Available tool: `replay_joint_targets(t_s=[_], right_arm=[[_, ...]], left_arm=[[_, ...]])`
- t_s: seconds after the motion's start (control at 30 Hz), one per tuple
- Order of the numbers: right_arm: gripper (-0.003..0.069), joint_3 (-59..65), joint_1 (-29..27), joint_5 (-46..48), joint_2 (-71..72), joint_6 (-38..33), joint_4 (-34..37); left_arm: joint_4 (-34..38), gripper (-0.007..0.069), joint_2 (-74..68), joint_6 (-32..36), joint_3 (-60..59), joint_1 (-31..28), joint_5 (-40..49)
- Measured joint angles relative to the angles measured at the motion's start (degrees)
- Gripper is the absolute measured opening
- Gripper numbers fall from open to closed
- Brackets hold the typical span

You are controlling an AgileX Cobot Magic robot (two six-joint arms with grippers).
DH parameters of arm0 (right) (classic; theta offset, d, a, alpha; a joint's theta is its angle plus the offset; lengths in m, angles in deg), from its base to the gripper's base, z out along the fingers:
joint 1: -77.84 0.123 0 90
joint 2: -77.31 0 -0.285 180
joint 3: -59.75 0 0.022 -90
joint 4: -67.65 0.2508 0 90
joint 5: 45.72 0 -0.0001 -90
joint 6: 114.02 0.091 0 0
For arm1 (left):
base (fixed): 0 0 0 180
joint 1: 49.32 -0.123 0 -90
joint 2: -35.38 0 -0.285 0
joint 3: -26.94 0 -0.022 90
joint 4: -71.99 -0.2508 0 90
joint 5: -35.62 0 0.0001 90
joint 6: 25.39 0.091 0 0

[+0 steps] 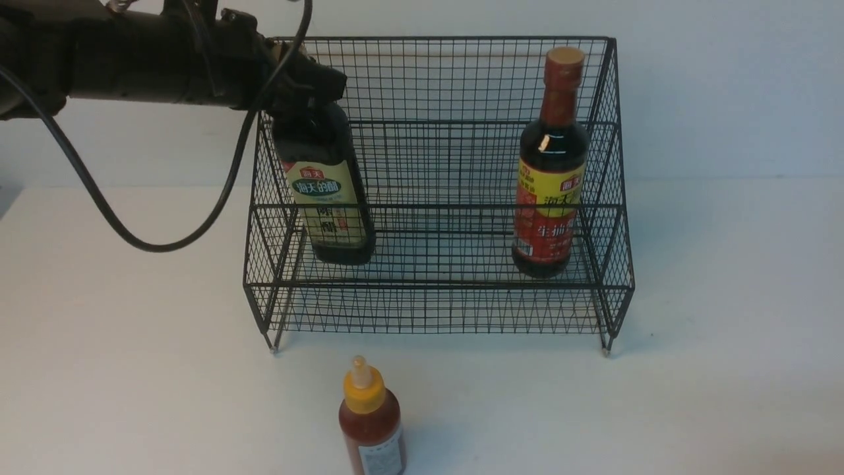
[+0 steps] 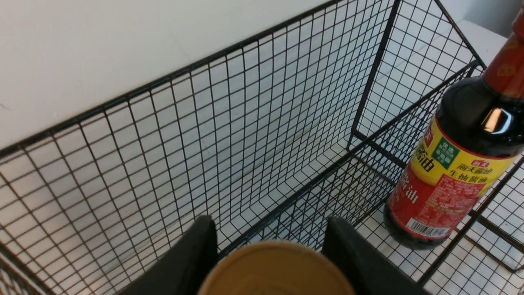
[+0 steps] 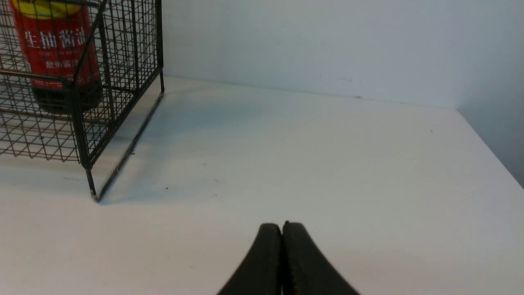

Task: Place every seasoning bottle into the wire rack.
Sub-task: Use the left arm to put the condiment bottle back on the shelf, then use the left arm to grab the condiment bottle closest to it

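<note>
I see 1 red-label bottle (image 1: 550, 191) racked. My left claw (image 1: 308, 92) pinches the gold-capped bottle (image 1: 330, 198) inside the wire rack (image 1: 435, 287). My right claw (image 3: 282, 231) is pressed together, and the sauce bottle (image 1: 371, 422) is not yet racked.

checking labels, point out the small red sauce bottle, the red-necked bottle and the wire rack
small red sauce bottle (image 1: 369, 419): front view, red body
red-necked dark bottle (image 1: 547, 211): front view, yellow-red label
wire rack (image 1: 448, 37): front view, top back rim
</note>
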Motion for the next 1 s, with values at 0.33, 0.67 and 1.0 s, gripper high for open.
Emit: replay_joint_targets(t_s=[0.33,0.67,1.0], right_arm=[[-0.0015,0.00,0.00,0.05,0.00,0.00,0.00],[-0.0015,0.00,0.00,0.05,0.00,0.01,0.00],[-0.0015,0.00,0.00,0.05,0.00,0.01,0.00]], left_arm=[[3.46,0.0303,-2.14,0.00,0.51,0.00,-1.81],[5.48,0.0415,-2.48,-0.06,0.56,0.00,-1.71],[6.54,0.0602,-1.86,-0.17,0.63,0.00,-3.07]])
